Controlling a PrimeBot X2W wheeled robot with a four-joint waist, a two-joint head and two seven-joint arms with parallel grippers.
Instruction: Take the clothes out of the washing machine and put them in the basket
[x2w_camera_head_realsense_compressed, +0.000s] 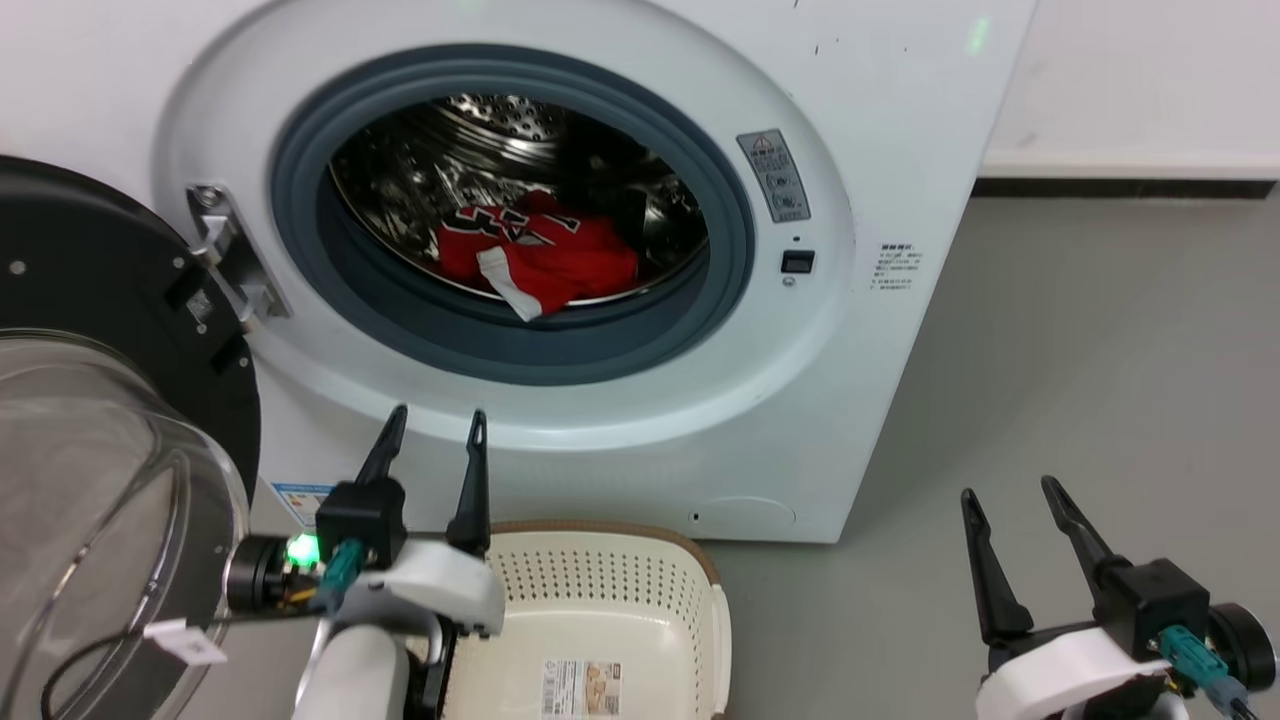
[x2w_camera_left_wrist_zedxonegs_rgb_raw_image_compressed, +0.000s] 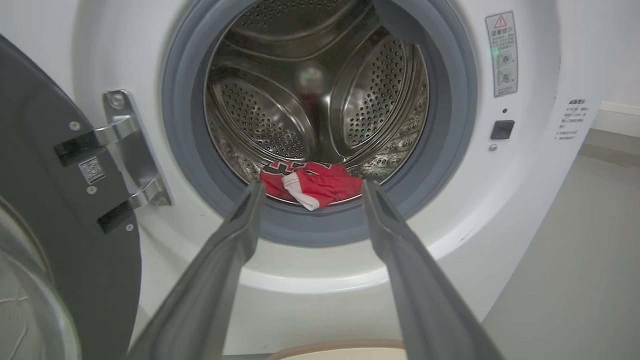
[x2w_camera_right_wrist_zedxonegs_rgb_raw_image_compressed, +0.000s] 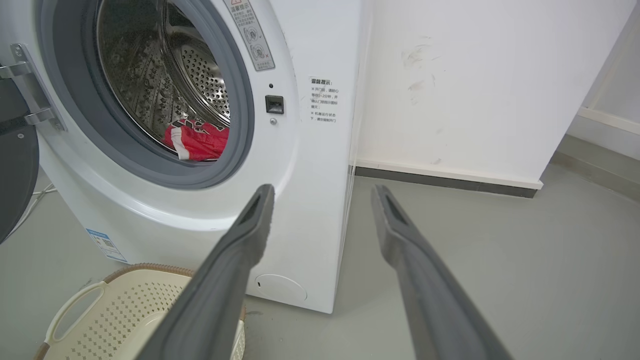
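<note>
Red fabric with white trim, the clothes (x2w_camera_head_realsense_compressed: 540, 255) lie bunched on the bottom of the shiny perforated steel drum (x2w_camera_head_realsense_compressed: 470, 140), close behind the lower lip of the grey rubber ring (x2w_camera_head_realsense_compressed: 520, 350). Black-and-white lettering shows on the upper fold. I cannot tell how many garments make up the heap.

The white front-loading washing machine (x2w_camera_head_realsense_compressed: 900, 120) stands on a grey floor (x2w_camera_head_realsense_compressed: 1100, 350). Its black-rimmed glass door (x2w_camera_head_realsense_compressed: 100, 300) is swung wide to the robot's left on a metal hinge (x2w_camera_head_realsense_compressed: 225, 255).

The cream plastic laundry basket (x2w_camera_head_realsense_compressed: 600, 580) sits on the floor just in front of the machine's base, below the opening. Its perforated walls, brown woven-look rim and a paper label (x2w_camera_head_realsense_compressed: 580, 688) on its bottom are in plain sight.

The left claw (x2w_camera_head_realsense_compressed: 440, 413) hovers by the basket's far left corner, outside the machine. Its two long dark fingers are parted, gripping nothing, and aimed at the drum mouth. In the left wrist view the clothes appear between the fingertips but well beyond them.

The right claw (x2w_camera_head_realsense_compressed: 1008, 490) hangs over bare floor to the right of both machine and basket. Its fingers are likewise spread and empty. In the right wrist view it points toward the machine's right front edge, well apart from the clothes.
</note>
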